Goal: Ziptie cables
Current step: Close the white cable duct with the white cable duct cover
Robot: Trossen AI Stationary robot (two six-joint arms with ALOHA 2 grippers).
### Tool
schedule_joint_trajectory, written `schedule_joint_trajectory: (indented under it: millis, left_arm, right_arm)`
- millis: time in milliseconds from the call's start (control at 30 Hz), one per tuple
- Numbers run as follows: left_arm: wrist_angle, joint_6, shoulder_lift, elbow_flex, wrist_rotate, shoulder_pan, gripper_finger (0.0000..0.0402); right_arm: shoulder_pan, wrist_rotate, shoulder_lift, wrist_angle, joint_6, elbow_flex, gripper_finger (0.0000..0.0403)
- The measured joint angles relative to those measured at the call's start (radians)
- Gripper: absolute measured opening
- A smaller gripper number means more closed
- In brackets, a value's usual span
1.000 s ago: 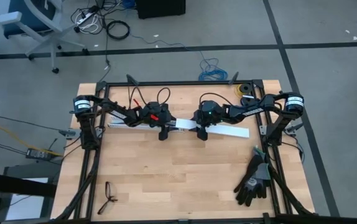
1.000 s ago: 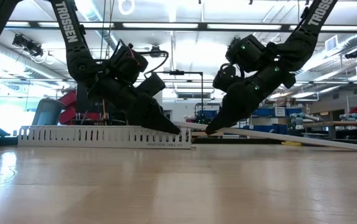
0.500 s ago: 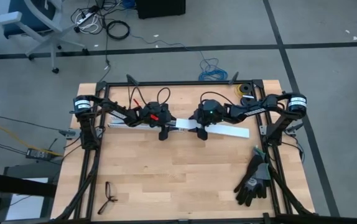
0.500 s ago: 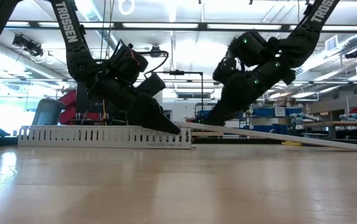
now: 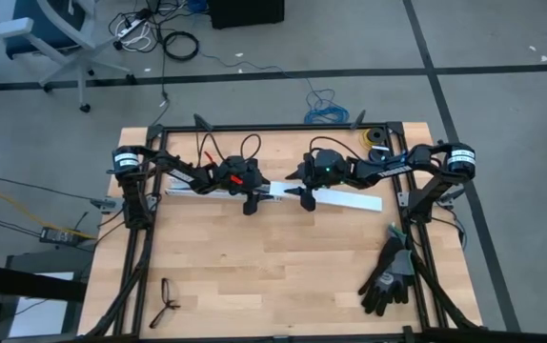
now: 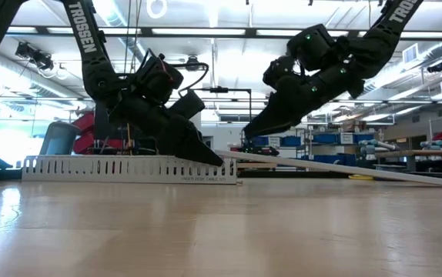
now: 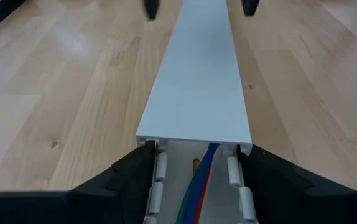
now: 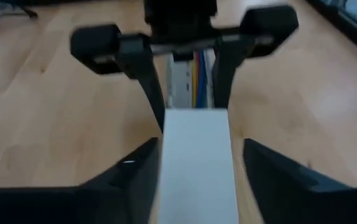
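Observation:
A white slotted duct (image 5: 207, 189) lies along the table's far half. Green, blue, red and orange cables (image 7: 197, 180) run inside it. A flat white cover (image 5: 340, 197) rests with its left end on the duct's right end. My left gripper (image 5: 250, 202) is shut on the duct at that end. My right gripper (image 6: 248, 135) hangs open above the cover, its fingers (image 8: 129, 174) astride it without touching. No ziptie shows in any view. My left gripper pinches the slotted duct's two side walls (image 7: 160, 171) between its fingers, right at the duct's open right end where the cover begins. The fingers slant down from the table's left and lie along the duct. The duct stays flat on the table.
A pair of black gloves (image 5: 388, 272) lies near the right edge. A small black looped object (image 5: 166, 303) sits at the near left. A tape roll (image 5: 376, 136) is at the far right corner. The black frame rails (image 5: 145, 238) border the table.
My right gripper has risen off the white cover and tipped its fingers closer to level. It now hangs clear above the cover. The cover and the duct have stayed in place.

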Motion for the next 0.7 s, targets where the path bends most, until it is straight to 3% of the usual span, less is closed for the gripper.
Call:
schedule_joint_trajectory:
  millis: [200, 367, 467, 700]
  left_arm:
    - [0.002, 0.0, 0.0, 0.0, -0.004, 0.0, 0.0229]
    - [0.003, -0.006, 0.0, 0.0, -0.005, 0.0, 0.0229]
    - [0.004, -0.038, 0.0, 0.0, -0.006, 0.0, 0.0229]
    - [-0.007, -0.043, 0.0, 0.001, -0.006, 0.0, 0.0237]
  right_arm:
    - [0.002, 0.012, 0.0, 0.024, -0.008, 0.0, 0.0081]
    - [0.002, -0.019, 0.0, 0.041, -0.007, 0.0, 0.0012]
    - [0.006, -0.021, 0.0, 0.045, -0.006, 0.0, 0.0006]
    - [0.015, -0.021, 0.0, 0.049, -0.005, 0.0, 0.0046]
